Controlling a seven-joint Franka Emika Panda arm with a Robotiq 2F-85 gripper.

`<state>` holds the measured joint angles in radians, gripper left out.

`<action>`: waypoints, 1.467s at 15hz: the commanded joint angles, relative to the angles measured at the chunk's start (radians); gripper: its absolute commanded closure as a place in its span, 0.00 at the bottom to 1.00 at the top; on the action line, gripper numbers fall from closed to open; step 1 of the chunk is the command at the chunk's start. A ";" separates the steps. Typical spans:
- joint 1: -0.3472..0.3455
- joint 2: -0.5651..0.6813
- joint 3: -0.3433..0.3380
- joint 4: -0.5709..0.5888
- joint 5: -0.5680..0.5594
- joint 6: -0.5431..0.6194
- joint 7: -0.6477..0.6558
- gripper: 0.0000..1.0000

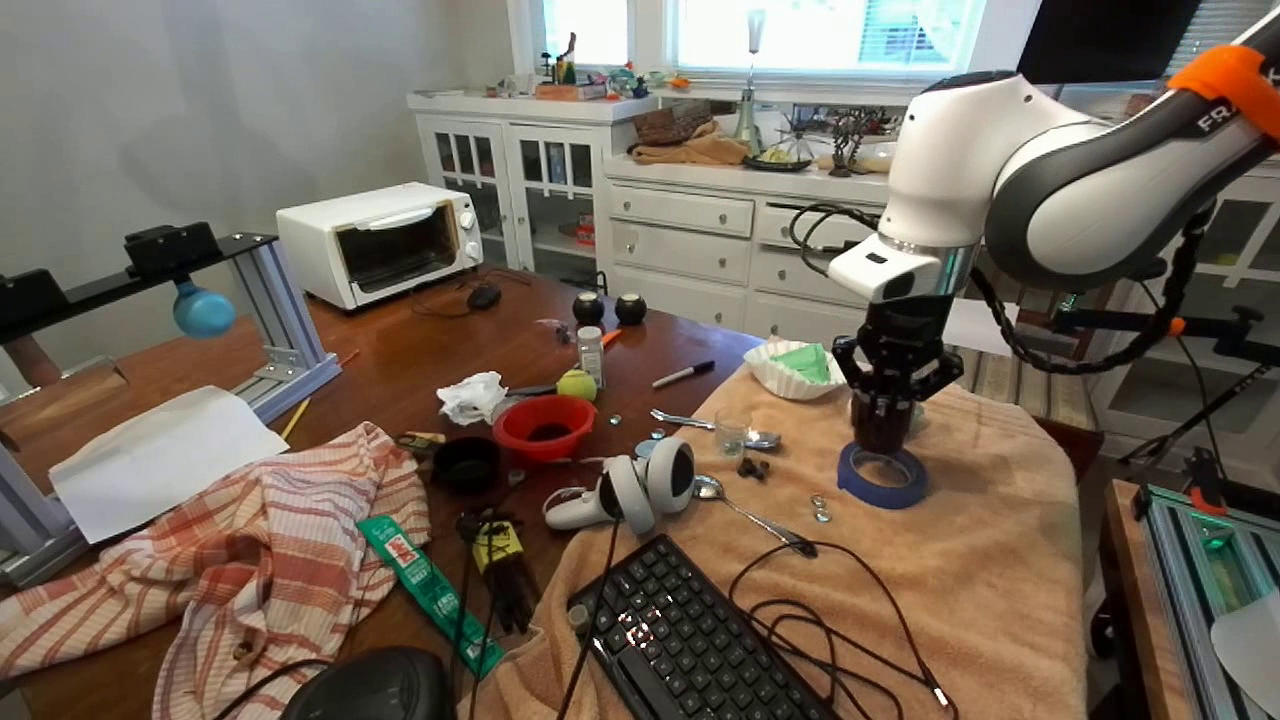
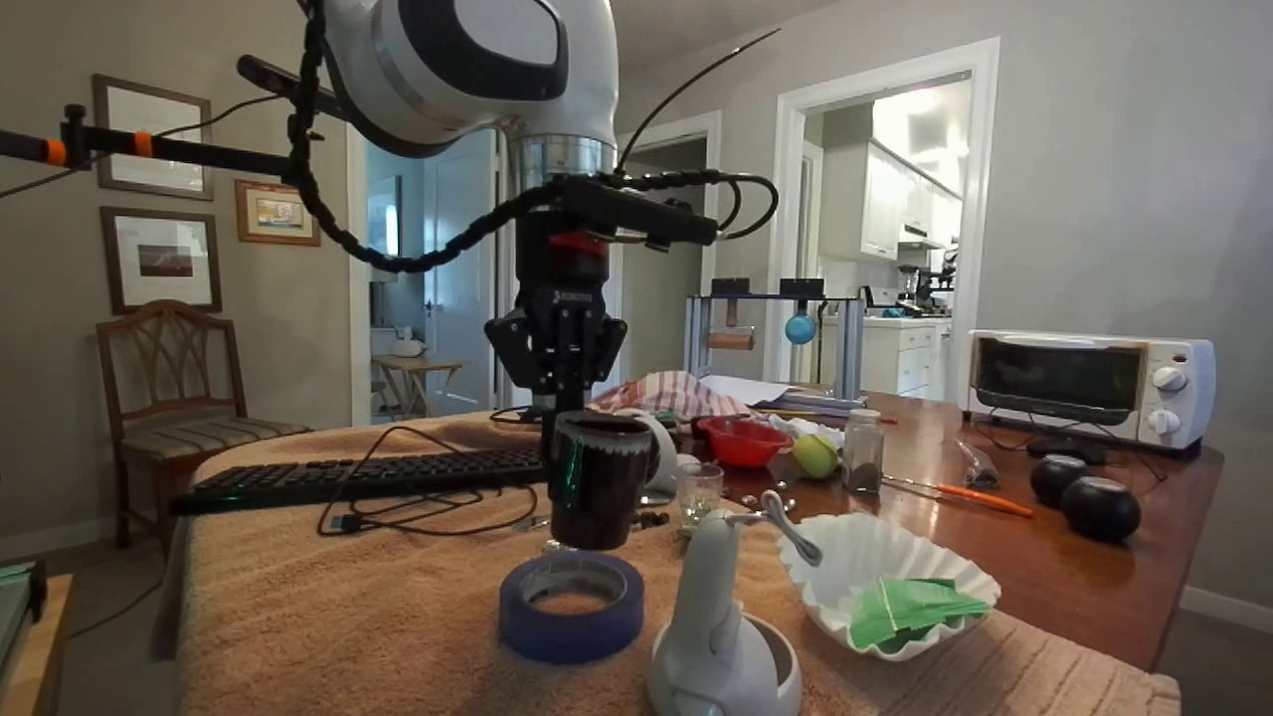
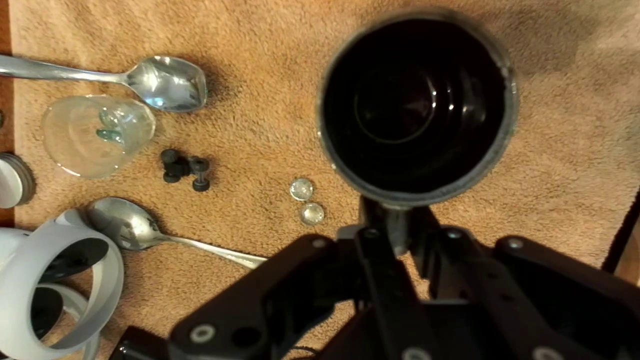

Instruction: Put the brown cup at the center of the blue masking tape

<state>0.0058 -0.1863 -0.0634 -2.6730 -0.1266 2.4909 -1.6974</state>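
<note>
A black robot pincer [image 3: 397, 215] grips a small, glossy, very dark brown cup [image 2: 597, 487] by its handle [image 3: 397, 237], holding it about upright over a flat blue-violet ring of masking tape [image 2: 569, 639], at the lower center of the frame in an exterior view. The ring lies on a nubby tan towel [image 1: 985, 560] spread over the reddish-brown wooden counter [image 1: 430, 350].

Lowering the cup looks like the step in hand: the ring's hole shows beneath it, so the base is not yet inside. In that frame the cup seems to hang slightly right of the hole's middle, calling for a small correction toward frame left before the descent. The wrist view shows no tape, so front-to-back alignment is hard to confirm.

The base looks nearly as wide as the hole; a slow, level, straight descent should stop an edge catching the tape and shoving it along. Held by the handle alone, the cup may tip on contact, so the pincer is best released only once the base bears evenly. A white, curved, upright object [image 2: 718, 646] near the tape, to its right in the frame, argues for a vertical retreat.
</note>
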 commanded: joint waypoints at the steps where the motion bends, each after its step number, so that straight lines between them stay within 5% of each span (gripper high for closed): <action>1: -0.002 -0.009 -0.005 -0.049 -0.033 0.069 -0.007 0.96; 7: -0.010 0.024 -0.003 -0.093 -0.085 0.209 0.009 0.96; 14: -0.030 0.064 0.002 -0.074 -0.166 0.188 0.035 0.96; 22: -0.016 0.064 0.003 -0.074 -0.132 0.184 0.004 0.96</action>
<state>-0.0161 -0.1240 -0.0622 -2.7474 -0.2609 2.6699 -1.6871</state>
